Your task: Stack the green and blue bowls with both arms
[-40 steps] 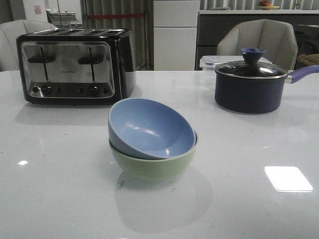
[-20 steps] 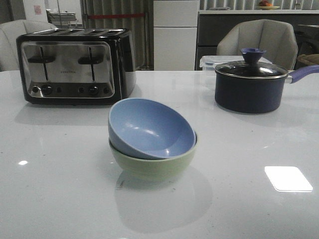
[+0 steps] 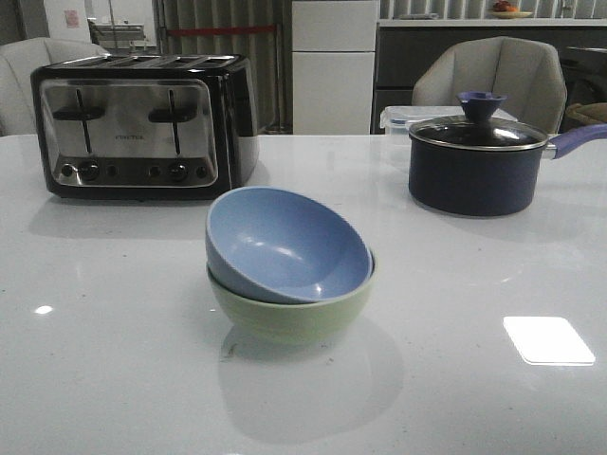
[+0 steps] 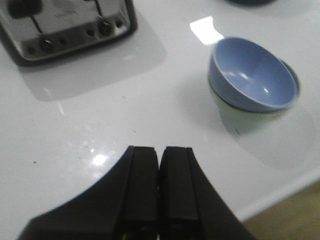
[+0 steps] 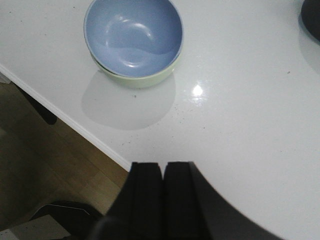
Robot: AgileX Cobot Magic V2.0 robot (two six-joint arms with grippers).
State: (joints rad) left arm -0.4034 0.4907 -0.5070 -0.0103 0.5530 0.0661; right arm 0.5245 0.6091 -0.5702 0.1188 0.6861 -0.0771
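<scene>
The blue bowl [image 3: 285,245] sits tilted inside the green bowl [image 3: 294,318] at the middle of the white table. The stack also shows in the left wrist view, blue bowl [image 4: 252,75] over green bowl [image 4: 235,112], and in the right wrist view, blue bowl [image 5: 132,35] in green bowl [image 5: 150,79]. My left gripper [image 4: 159,152] is shut and empty, held above the table well away from the bowls. My right gripper [image 5: 162,167] is shut and empty, held above the table's front edge, apart from the bowls. Neither gripper shows in the front view.
A black and chrome toaster [image 3: 142,123] stands at the back left. A dark navy saucepan with a lid [image 3: 479,156] stands at the back right. The table's front edge [image 5: 65,117] and wooden floor show in the right wrist view. Chairs stand behind the table.
</scene>
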